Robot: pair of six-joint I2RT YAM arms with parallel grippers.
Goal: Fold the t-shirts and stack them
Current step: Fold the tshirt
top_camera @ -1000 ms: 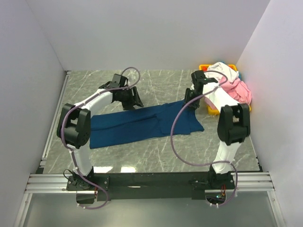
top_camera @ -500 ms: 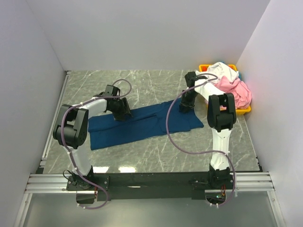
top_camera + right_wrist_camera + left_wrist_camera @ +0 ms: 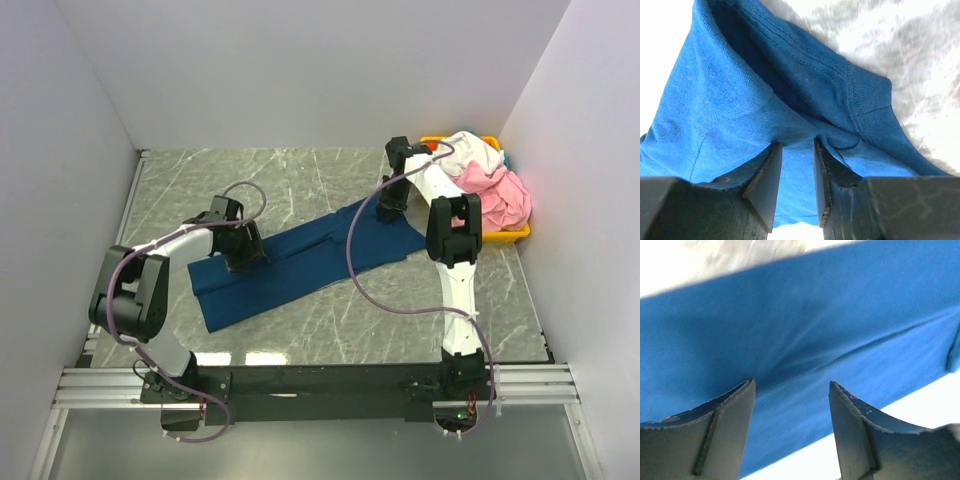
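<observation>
The dark blue t-shirt lies stretched in a long slanted strip across the table's middle; its chest print is hidden. My left gripper is low over the shirt's left part, jaws wide open, with blue cloth beneath the fingertips. My right gripper is at the shirt's far right end, its jaws nearly closed and pressing on the blue cloth by the ribbed hem. The pink t-shirt and the white t-shirt lie heaped at the back right.
A yellow bin at the back right holds the pink and white heap, close to the right arm. White walls close in the table on the left, back and right. Purple cables loop from both arms above the cloth.
The right gripper has moved back and left, taking the shirt's right end with it. The left gripper has moved nearer and left along the shirt. The shirt now lies more slanted.
</observation>
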